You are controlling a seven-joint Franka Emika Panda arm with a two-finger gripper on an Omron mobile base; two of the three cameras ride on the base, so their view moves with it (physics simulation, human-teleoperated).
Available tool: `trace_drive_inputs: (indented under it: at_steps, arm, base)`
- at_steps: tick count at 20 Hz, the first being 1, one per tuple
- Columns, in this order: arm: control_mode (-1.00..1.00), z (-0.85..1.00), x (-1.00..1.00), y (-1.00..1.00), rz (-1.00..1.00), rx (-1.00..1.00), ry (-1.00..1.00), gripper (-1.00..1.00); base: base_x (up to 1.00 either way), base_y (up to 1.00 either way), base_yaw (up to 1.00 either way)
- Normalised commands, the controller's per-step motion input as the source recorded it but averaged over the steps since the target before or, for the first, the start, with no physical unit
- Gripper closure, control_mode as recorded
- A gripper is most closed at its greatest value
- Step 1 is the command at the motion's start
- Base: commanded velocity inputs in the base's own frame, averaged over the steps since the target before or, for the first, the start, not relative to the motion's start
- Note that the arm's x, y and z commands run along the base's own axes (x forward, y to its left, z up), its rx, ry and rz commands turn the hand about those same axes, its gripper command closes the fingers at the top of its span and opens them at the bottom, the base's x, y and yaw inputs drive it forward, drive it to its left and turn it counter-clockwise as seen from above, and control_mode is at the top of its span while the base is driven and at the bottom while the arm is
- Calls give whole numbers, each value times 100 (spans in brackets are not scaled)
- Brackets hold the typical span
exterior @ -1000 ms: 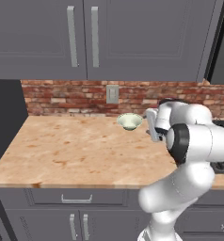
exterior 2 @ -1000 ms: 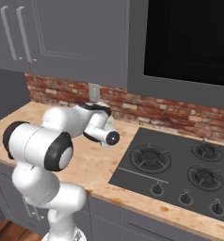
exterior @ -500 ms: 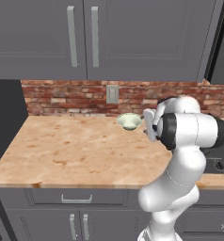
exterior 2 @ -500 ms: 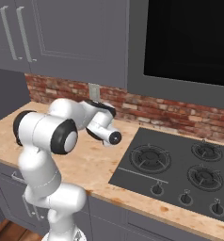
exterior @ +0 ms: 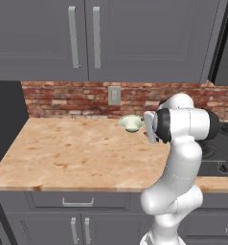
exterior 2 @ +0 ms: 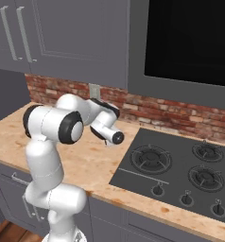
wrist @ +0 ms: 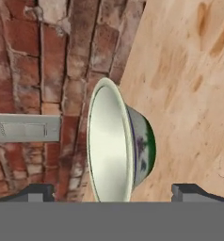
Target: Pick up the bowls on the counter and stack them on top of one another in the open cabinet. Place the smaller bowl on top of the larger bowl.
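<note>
The smaller bowl [exterior: 131,123], pale greenish-white with a cream inside, stands on the tan counter [exterior: 77,153] close to the brick backsplash. My gripper [exterior: 144,126] hovers just to its right, pointing at it, open. In the hand view the smaller bowl [wrist: 119,147] appears rolled on its side between the two finger tips [wrist: 37,192], which stand wide apart on either side without touching it. The gripper [wrist: 115,194] holds nothing. The larger bowl and the open cabinet are out of view.
A wall outlet [exterior: 114,95] sits in the red brick backsplash [exterior: 63,98] behind the bowl. A black gas hob [exterior 2: 176,165] lies right of the arm. Grey twin-door cabinets [exterior: 82,38] hang overhead, and a dark panel [exterior: 5,119] closes the counter's left end.
The arm's elbow and forearm have swung round and risen, while the hand has stayed beside the bowl. The bowl has not moved and the jaws remain open.
</note>
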Motion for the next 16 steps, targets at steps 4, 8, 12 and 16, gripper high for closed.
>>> trace_drive_inputs:
  at_steps: [4, 8, 12, 16]
  arm:
    - [-100, -14, 34, 0, 0, 0, 0, -100]
    - [-100, -14, 35, 0, 0, 0, 0, -100]
    - [-100, -16, 34, 0, 1, 0, 1, -100]
    - [-100, -21, 32, 0, 1, 0, 4, -100]
  base:
    - [0, 0, 0]
    - [0, 0, 0]
    - [0, 0, 0]
    - [0, 0, 0]
